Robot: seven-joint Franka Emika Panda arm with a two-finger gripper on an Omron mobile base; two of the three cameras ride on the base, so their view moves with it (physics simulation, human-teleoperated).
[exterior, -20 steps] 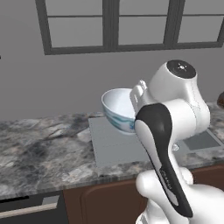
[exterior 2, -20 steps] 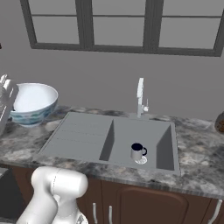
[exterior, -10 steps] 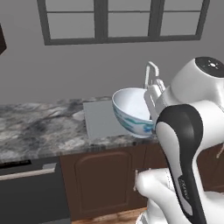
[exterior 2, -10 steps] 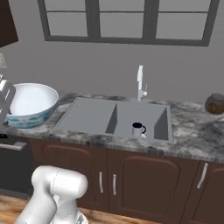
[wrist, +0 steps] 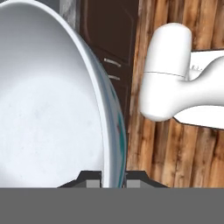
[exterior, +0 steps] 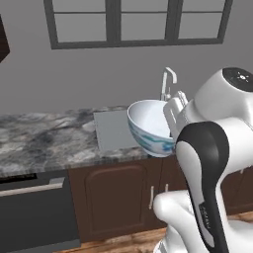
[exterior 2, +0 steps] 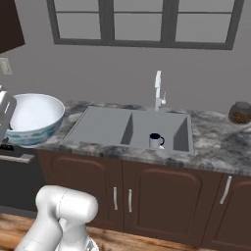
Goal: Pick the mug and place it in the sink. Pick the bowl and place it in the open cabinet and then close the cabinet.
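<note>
My gripper (wrist: 114, 177) is shut on the rim of the large white bowl (wrist: 48, 100), one finger inside and one on the patterned outer side. The bowl (exterior: 148, 123) hangs in the air, tilted, in front of the counter edge, with the gripper (exterior: 174, 114) at its right rim. From the right base it shows at the far left, bowl (exterior 2: 34, 115) beside the gripper (exterior 2: 5, 110). The small white mug (exterior 2: 156, 140) stands upright in the right basin of the grey sink (exterior 2: 105, 125). A dark corner of the cabinet (exterior 2: 10, 24) shows at the top left; its door is out of view.
A marbled counter (exterior: 44, 138) runs left of the sink, with a dark dishwasher front (exterior: 34, 207) below it. Brown cupboard doors (exterior 2: 162, 196) stand under the sink. A chrome tap (exterior 2: 158, 90) rises behind the basin and a brown jar (exterior 2: 240, 112) sits far right. Wooden floor lies below.
The whole scene has shifted and shrunk as the base backs away from the counter, bringing the cupboard fronts and floor into view. The bowl stays in the shut gripper.
</note>
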